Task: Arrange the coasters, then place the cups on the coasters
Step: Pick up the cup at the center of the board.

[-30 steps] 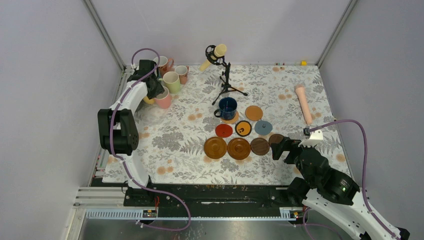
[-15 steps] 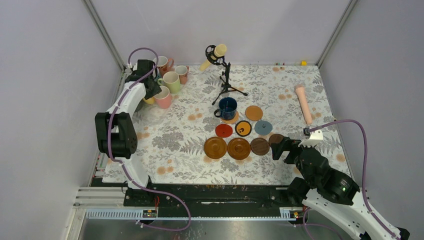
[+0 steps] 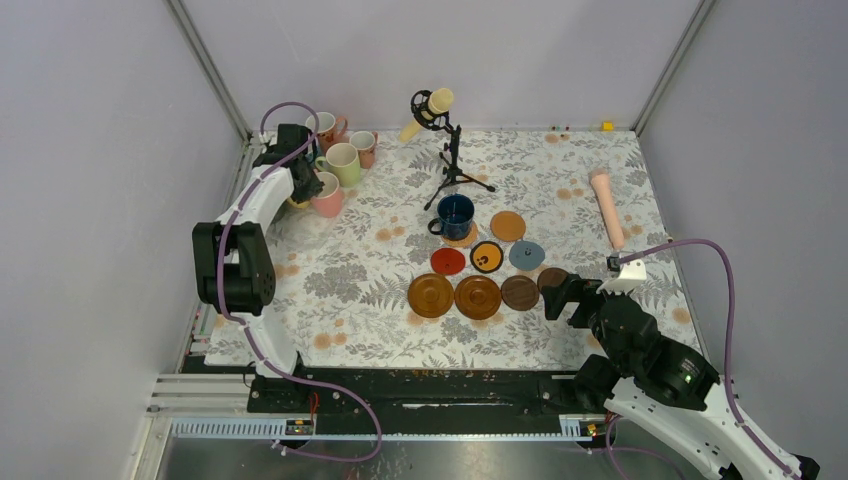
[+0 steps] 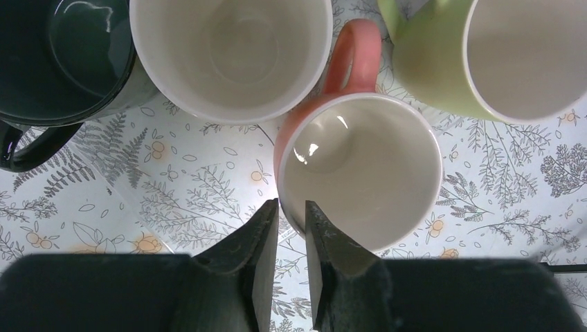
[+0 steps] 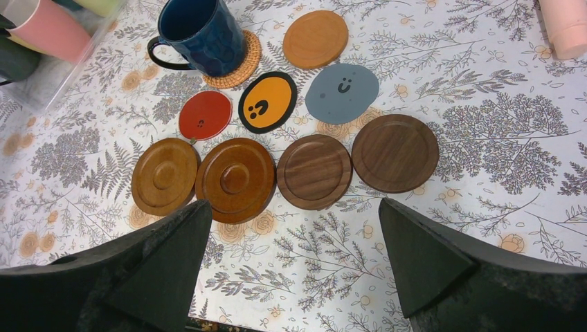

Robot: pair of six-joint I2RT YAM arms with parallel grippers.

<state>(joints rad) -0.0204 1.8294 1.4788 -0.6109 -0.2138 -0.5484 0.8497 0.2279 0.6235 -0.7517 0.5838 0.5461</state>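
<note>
Several cups cluster at the far left. In the left wrist view my left gripper [image 4: 291, 204] straddles the near rim of a pink cup [image 4: 360, 173], one finger outside and one inside, shut on its wall. Around it stand a dark green cup [image 4: 62, 55], a cream cup [image 4: 232, 48] and a pale green cup [image 4: 498, 55]. From above, the left gripper [image 3: 305, 185] sits over that pink cup [image 3: 327, 197]. A navy cup [image 5: 197, 31] stands on a cork coaster [image 5: 242, 59]. My right gripper [image 5: 294, 202] hangs open just short of the wooden coasters [image 5: 235, 178], with nothing between its fingers.
Red [image 5: 205, 115], black-rimmed orange [image 5: 267, 102], grey-blue [image 5: 342, 92] and tan [image 5: 315, 38] coasters lie behind the wooden row. A cream microphone on a black stand [image 3: 440, 110] stands at the back, and a pink cylinder [image 3: 606, 205] lies at the right. A metal frame post runs beside the cups.
My left gripper's jaws have narrowed onto the pink cup's rim, and the left arm has shifted slightly. The right arm and the coasters have not moved.
</note>
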